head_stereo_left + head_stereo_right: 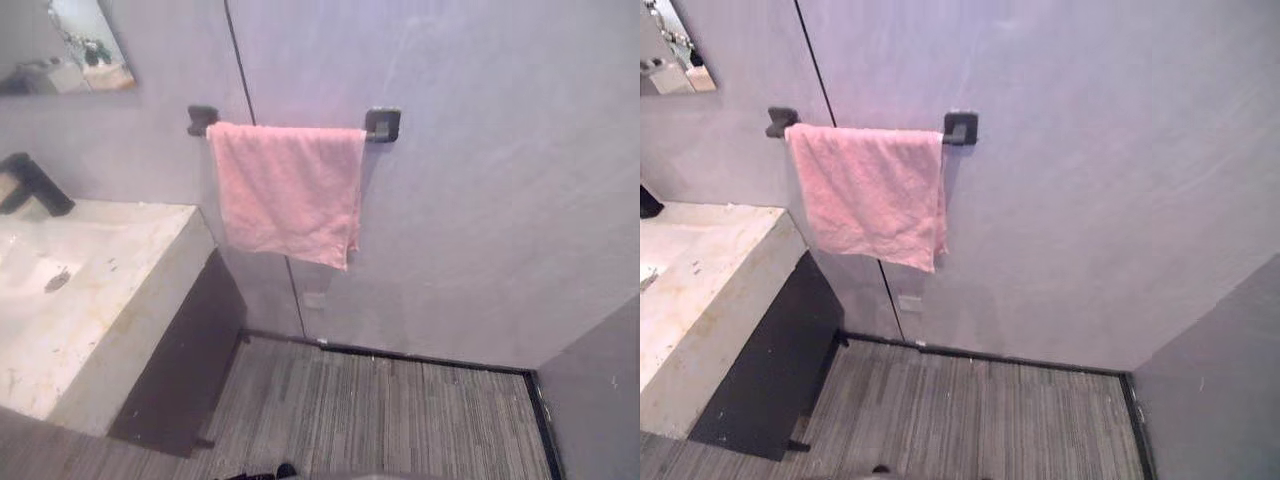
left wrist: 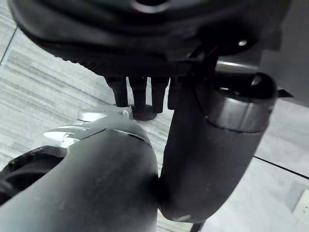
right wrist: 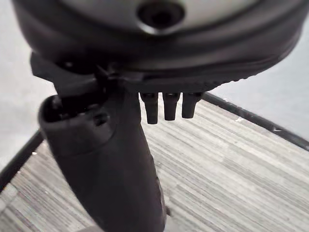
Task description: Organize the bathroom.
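- A pink towel (image 1: 288, 190) is hanging over a dark towel bar (image 1: 383, 124) on the grey wall (image 1: 480, 200), in the upper centre of the left eye view. The towel is draping down the wall, with its lower right corner hanging slightly lower than the rest.
- A pale stone sink counter (image 1: 120, 290) is occupying the left side of the frame, below and to the left of the towel, close to it.
- A black tap (image 1: 35, 185) is standing at the far left edge, at the back of the counter.
- A mirror (image 1: 70, 45) is showing in the upper left corner of the frame.
- A striped grey floor (image 1: 400, 420) is running along the bottom of the frame.
- The left hand (image 2: 137, 92) is hanging above the floor in its wrist view, with fingers straight, side by side and holding nothing.
- The right hand (image 3: 166, 104) is hanging above the floor in its wrist view, with fingers straight, close together, gripping nothing.
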Robot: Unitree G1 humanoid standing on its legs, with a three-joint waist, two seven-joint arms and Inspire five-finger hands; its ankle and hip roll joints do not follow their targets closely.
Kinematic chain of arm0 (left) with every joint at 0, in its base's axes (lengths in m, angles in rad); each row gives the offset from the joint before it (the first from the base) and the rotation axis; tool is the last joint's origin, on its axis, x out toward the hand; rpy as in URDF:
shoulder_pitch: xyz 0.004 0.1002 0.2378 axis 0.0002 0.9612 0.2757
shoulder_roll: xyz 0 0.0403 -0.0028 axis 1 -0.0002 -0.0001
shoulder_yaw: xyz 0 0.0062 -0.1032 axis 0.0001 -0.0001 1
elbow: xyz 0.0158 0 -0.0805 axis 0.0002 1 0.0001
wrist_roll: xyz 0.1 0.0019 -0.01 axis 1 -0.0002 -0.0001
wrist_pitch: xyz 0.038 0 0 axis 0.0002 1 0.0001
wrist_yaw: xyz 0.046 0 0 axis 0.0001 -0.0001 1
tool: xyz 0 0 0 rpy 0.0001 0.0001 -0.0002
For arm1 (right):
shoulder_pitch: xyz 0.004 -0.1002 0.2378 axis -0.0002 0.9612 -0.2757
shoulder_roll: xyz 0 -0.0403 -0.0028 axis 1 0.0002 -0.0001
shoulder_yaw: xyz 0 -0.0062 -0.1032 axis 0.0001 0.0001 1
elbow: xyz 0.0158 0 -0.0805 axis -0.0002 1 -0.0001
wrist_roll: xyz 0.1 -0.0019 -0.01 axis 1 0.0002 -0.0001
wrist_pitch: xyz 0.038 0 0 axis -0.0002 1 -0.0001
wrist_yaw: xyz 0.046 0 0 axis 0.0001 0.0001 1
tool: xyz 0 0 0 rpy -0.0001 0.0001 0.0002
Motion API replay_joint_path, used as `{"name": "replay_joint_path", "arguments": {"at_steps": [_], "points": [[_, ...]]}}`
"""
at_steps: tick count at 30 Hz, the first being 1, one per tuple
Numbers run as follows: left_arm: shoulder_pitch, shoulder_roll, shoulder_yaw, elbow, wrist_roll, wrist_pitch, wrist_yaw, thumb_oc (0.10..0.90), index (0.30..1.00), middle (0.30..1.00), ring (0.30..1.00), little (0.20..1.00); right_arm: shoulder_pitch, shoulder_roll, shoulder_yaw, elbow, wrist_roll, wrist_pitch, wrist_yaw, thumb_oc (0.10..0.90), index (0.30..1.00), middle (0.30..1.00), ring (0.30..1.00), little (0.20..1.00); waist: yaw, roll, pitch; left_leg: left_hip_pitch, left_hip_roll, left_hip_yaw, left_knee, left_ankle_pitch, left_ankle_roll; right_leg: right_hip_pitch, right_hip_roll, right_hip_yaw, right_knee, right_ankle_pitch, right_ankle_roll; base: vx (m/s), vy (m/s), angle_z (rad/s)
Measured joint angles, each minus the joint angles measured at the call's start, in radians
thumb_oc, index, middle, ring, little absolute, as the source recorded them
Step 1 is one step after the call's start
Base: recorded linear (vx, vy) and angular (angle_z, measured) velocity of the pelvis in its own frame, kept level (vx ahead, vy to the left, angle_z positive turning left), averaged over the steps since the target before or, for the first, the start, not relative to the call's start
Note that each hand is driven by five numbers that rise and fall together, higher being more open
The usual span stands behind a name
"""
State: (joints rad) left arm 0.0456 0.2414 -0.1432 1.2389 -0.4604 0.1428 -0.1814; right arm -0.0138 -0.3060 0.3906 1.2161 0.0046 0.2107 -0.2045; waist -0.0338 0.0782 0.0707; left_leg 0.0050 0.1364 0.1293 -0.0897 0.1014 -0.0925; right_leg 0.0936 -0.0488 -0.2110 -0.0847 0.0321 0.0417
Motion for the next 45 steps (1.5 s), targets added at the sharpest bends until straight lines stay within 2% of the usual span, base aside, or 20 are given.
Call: {"name": "replay_joint_path", "arguments": {"at_steps": [7,8,9,11,13,14,15,16,17,18,19,20,22,23,25,28,33,40,42,45], "points": [[-0.008,-0.009,0.001,-0.012,-0.009,-0.015,0.009,0.8,0.9,0.9,0.9,0.9,-0.007,-0.005,0.055,-0.006,-0.079,-0.026,0.003,0.8,0.9,0.9,0.9,0.9,0.019,0.023,0.004,-0.075,0.046,0.007,0.019,-0.004,-0.008,-0.033,0.038,-0.063,0.004,-0.001,-0.033,-0.1,-0.123,0.27],[-0.021,-0.008,-0.003,-0.013,0.002,-0.016,0.008,0.8,0.9,0.9,0.9,0.9,-0.012,-0.006,0.071,-0.014,-0.078,-0.021,0.002,0.8,0.9,0.9,0.9,0.9,0.021,0.025,0.014,-0.085,0.063,0.084,0.018,-0.028,-0.008,-0.033,0.038,-0.111,0.004,0.01,-0.043,-0.11,-0.098,0.78],[-0.037,-0.007,-0.004,-0.01,0.016,-0.016,0.007,0.8,0.9,0.9,0.9,0.9,-0.012,-0.005,0.074,-0.016,-0.077,-0.02,0.003,0.8,0.9,0.9,0.9,0.9,0.017,0.017,0.026,-0.082,0.078,0.138,0.014,-0.056,-0.024,-0.03,0.024,-0.147,0.003,0.007,-0.052,-0.08,-0.078,1.15],[-0.053,0.003,0.005,-0.007,0.037,-0.028,0.001,0.8,0.9,0.9,0.9,0.9,-0.038,-0.006,0.094,-0.017,-0.076,-0.003,0.003,0.8,0.9,0.9,0.9,0.9,0.014,-0.019,0.058,-0.087,0.09,0.224,0.081,-0.031,-0.045,-0.015,-0.019,-0.225,0.004,0.003,-0.06,-0.1,-0.056,1.06],[-0.062,0.025,0.025,0.001,0.04,-0.056,-0.002,0.8,0.9,0.9,0.9,0.9,-0.078,-0.024,0.093,-0.017,-0.079,0.0,0.005,0.8,0.9,0.9,0.9,0.9,0.008,-0.067,0.085,-0.086,0.1,0.232,0.337,-0.005,-0.076,0.001,-0.097,-0.271,0.023,-0.007,-0.067,-0.1,-0.035,0.72],[-0.07,0.023,0.032,0.015,0.04,-0.059,0.002,0.8,0.9,0.9,0.9,0.9,-0.089,-0.047,0.093,-0.019,-0.079,-0.002,0.008,0.8,0.9,0.9,0.9,0.9,0.003,-0.072,0.09,-0.081,0.103,0.238,0.444,-0.005,-0.075,-0.003,-0.131,-0.279,0.047,-0.014,-0.071,-0.22,-0.055,0.59],[-0.081,0.014,0.03,0.036,0.049,-0.057,0.006,0.8,0.9,0.9,0.9,0.9,-0.107,-0.096,0.092,-0.032,-0.083,-0.008,0.009,0.8,0.9,0.9,0.9,0.9,-0.006,-0.055,0.099,-0.038,0.086,0.255,0.487,0.073,-0.048,-0.034,-0.165,-0.269,0.142,-0.046,-0.037,-0.19,-0.055,0.44],[-0.088,0.005,0.029,0.038,0.067,-0.056,0.007,0.8,0.9,0.9,0.9,0.9,-0.128,-0.124,0.089,-0.04,-0.096,-0.013,0.009,0.8,0.9,0.9,0.9,0.9,-0.015,-0.033,0.115,-0.023,0.066,0.241,0.426,0.079,-0.042,-0.083,-0.186,-0.27,0.246,-0.076,-0.044,-0.26,-0.072,0.58],[-0.108,0.006,0.013,0.04,0.098,-0.054,0.006,0.8,0.9,0.9,0.9,0.9,-0.157,-0.131,0.09,-0.046,-0.118,-0.026,0.01,0.8,0.9,0.9,0.9,0.9,-0.023,-0.005,0.103,-0.035,0.086,0.228,0.302,0.104,-0.054,-0.207,-0.113,-0.261,0.3,-0.154,-0.048,-0.17,-0.044,0.9],[-0.139,0.066,-0.003,0.037,0.116,-0.05,0.002,0.8,0.9,0.9,0.9,0.9,-0.172,-0.104,0.088,-0.056,-0.114,-0.029,0.024,0.8,0.9,0.9,0.9,0.9,-0.046,-0.054,0.108,-0.036,0.042,0.207,0.191,0.154,-0.094,-0.258,-0.051,-0.217,0.183,-0.129,-0.151,-0.19,-0.025,1.16],[-0.156,0.109,-0.009,0.041,0.119,-0.046,-0.003,0.8,0.9,0.9,0.9,0.9,-0.18,-0.077,0.079,-0.057,-0.114,-0.035,0.031,0.8,0.9,0.9,0.9,0.9,-0.056,-0.126,0.125,-0.047,0.018,0.235,0.286,0.103,-0.119,-0.251,-0.065,-0.203,0.104,-0.067,-0.23,-0.18,0.029,1.37],[-0.176,0.11,-0.008,0.057,0.126,-0.036,0.011,0.8,0.9,0.9,0.9,0.9,-0.185,-0.072,0.041,-0.054,-0.114,-0.043,0.034,0.8,0.9,0.9,0.9,0.9,-0.062,-0.119,0.153,-0.051,0.107,0.256,0.541,-0.04,-0.122,-0.226,-0.036,-0.234,0.086,0.025,-0.197,-0.2,0.073,0.85],[-0.162,0.07,-0.027,0.057,0.122,-0.025,0.004,0.8,0.9,0.9,0.9,0.9,-0.154,-0.089,0.021,-0.068,-0.115,-0.042,0.033,0.8,0.9,0.9,0.9,0.9,-0.055,-0.076,0.127,0.003,0.155,0.244,0.667,-0.082,-0.161,-0.21,0.012,-0.28,0.048,0.039,-0.183,-0.26,0.151,0.57],[-0.162,0.052,-0.047,0.056,0.115,-0.02,0.003,0.8,0.9,0.9,0.9,0.9,-0.139,-0.099,0.009,-0.077,-0.116,-0.043,0.03,0.8,0.9,0.9,0.9,0.9,-0.061,-0.063,0.119,0.031,0.149,0.246,0.651,-0.094,-0.165,-0.208,0.019,-0.293,0.042,0.046,-0.169,-0.31,0.197,0.92],[-0.166,0.004,-0.084,0.043,0.104,-0.007,-0.002,0.8,0.9,0.9,0.9,0.9,-0.091,-0.111,-0.019,-0.068,-0.119,-0.046,0.035,0.8,0.9,0.9,0.9,0.9,-0.085,-0.024,0.099,0.123,0.123,0.323,0.448,-0.171,-0.153,-0.208,0.019,-0.378,0.033,0.067,-0.162,-0.34,0.188,1.14],[-0.16,-0.008,-0.094,-0.013,0.079,-0.008,0.001,0.8,0.9,0.9,0.9,0.9,-0.066,-0.109,-0.019,-0.073,-0.118,-0.051,0.04,0.8,0.9,0.9,0.9,0.9,-0.082,0.0,0.093,0.193,0.087,0.352,0.242,-0.213,-0.091,-0.233,0.006,-0.419,0.064,0.069,-0.144,-0.31,0.146,0.47],[-0.171,-0.002,-0.083,-0.008,0.069,-0.03,0.033,0.8,0.9,0.9,0.9,0.9,-0.072,-0.102,-0.02,-0.074,-0.116,-0.07,0.04,0.8,0.9,0.9,0.9,0.9,-0.09,0.002,0.094,0.211,-0.008,0.329,0.064,-0.224,-0.046,-0.339,-0.108,-0.413,0.208,0.081,-0.107,-0.3,0.123,0.23],[-0.114,0.075,-0.084,0.009,0.076,-0.026,0.039,0.8,0.9,0.9,0.9,0.9,-0.041,-0.061,-0.031,-0.082,-0.113,-0.07,0.037,0.8,0.9,0.9,0.9,0.9,-0.101,-0.041,0.126,0.175,-0.093,0.268,0.072,-0.248,0.021,-0.338,-0.14,-0.181,0.149,0.154,0.026,-0.26,0.067,0.42],[-0.124,0.069,-0.104,0.0,0.117,-0.014,0.035,0.8,0.9,0.9,0.9,0.9,-0.025,-0.063,-0.053,-0.077,-0.084,-0.068,0.021,0.8,0.9,0.9,0.9,0.9,-0.137,-0.029,0.144,0.149,-0.093,0.176,0.104,-0.247,0.046,-0.324,-0.168,0.03,0.204,0.193,0.044,-0.19,-0.005,1.35],[-0.172,0.071,-0.146,-0.042,0.159,0.011,0.001,0.8,0.9,0.9,0.9,0.9,0.0,-0.048,-0.069,-0.048,-0.015,-0.055,-0.012,0.8,0.9,0.9,0.9,0.9,-0.173,-0.007,0.164,0.133,-0.09,0.013,0.13,-0.228,0.065,-0.331,-0.139,0.407,0.369,0.199,0.044,-0.05,0.076,1.54]]}}
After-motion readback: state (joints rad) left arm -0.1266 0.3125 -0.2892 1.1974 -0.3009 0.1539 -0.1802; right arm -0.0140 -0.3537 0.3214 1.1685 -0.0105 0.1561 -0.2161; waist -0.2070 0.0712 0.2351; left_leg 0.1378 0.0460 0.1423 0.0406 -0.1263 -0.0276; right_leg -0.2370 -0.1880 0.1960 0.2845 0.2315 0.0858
